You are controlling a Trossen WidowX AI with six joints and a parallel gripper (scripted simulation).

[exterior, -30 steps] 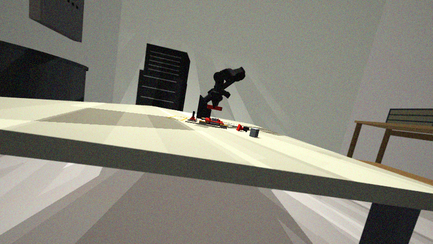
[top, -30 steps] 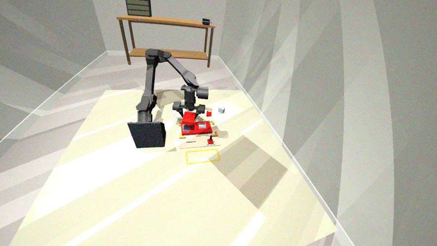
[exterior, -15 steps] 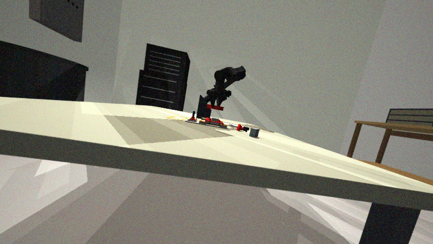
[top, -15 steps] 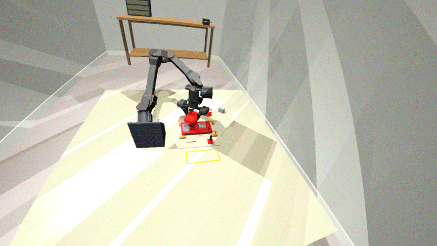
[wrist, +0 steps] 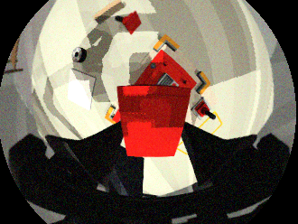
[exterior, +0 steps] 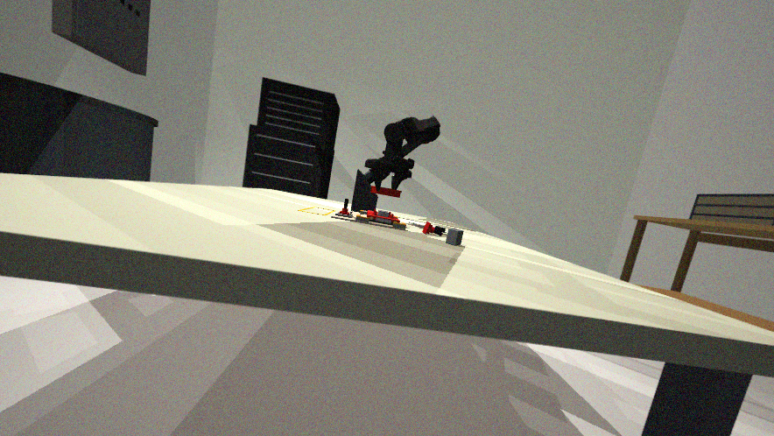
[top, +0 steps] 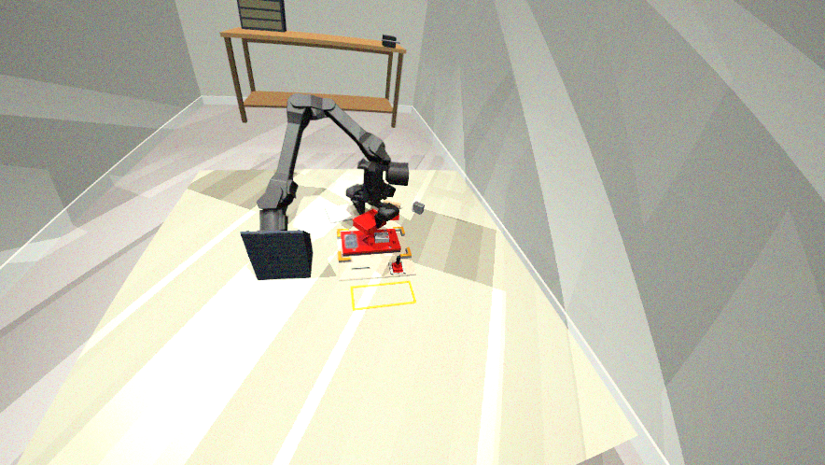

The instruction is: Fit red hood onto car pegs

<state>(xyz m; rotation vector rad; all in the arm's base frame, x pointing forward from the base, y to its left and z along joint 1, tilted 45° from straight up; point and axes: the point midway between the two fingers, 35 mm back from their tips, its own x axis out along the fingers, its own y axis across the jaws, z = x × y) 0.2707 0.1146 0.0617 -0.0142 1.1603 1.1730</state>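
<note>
My gripper (top: 370, 215) (exterior: 386, 188) (wrist: 152, 123) is shut on the red hood (top: 364, 222) (exterior: 386, 192) (wrist: 153, 122), with a finger on each side of it. The hood hangs in the air above the chassis, with a clear gap in the exterior view. The red chassis (top: 360, 249) (wrist: 181, 70) sits between the orange corner brackets of the jig (top: 343, 257) (wrist: 202, 82). Its grey engine block (top: 381, 236) (wrist: 168, 80) is on the deck. In the wrist view the hood is turned at an angle to the chassis and hides part of the deck. Some small dark pegs show; the hood's holes do not.
A red piece with a black stick (top: 397, 267) (exterior: 345, 210) (wrist: 202, 108) stands beside the jig, near a yellow outline (top: 351, 297). A grey block (top: 417, 207) (exterior: 454, 236), another red piece (wrist: 132, 23), a wheel (wrist: 79, 54) and a tan block (wrist: 109, 11) lie around.
</note>
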